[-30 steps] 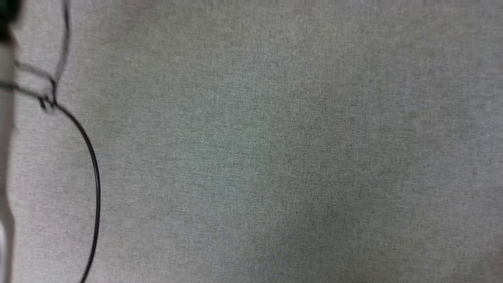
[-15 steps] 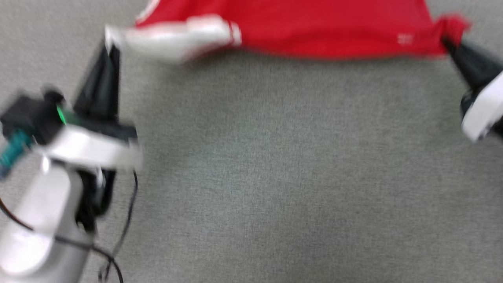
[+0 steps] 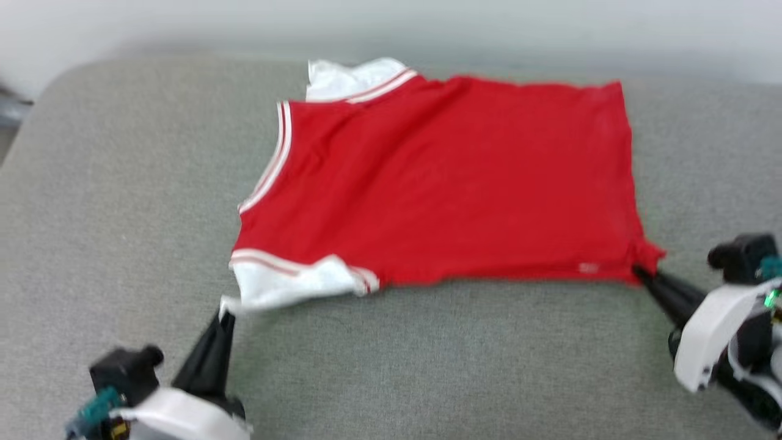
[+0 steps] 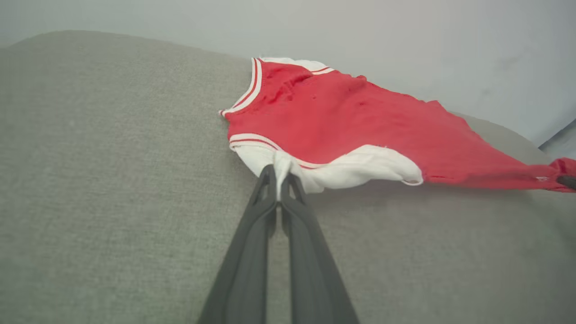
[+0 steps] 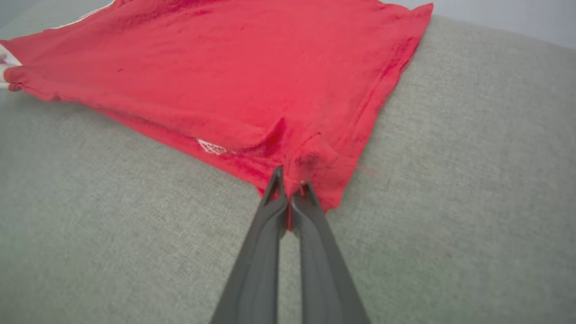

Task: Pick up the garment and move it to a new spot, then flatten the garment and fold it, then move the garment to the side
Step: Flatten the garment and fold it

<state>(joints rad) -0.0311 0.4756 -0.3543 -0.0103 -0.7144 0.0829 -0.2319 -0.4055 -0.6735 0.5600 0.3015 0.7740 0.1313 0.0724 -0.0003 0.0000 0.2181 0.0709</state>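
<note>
Mostly flat, lies the red garment (image 3: 452,183) across the grey cushion (image 3: 427,379), collar toward the robot's left, hem toward its right. Meets the left gripper (image 3: 225,315) at the near white sleeve, fingers (image 4: 265,198) pressed together on a pinch of white cloth. Meets the right gripper (image 3: 643,276) at the near hem corner, likewise clamped tight on red fabric. Stretches between both claws along its near edge.
</note>
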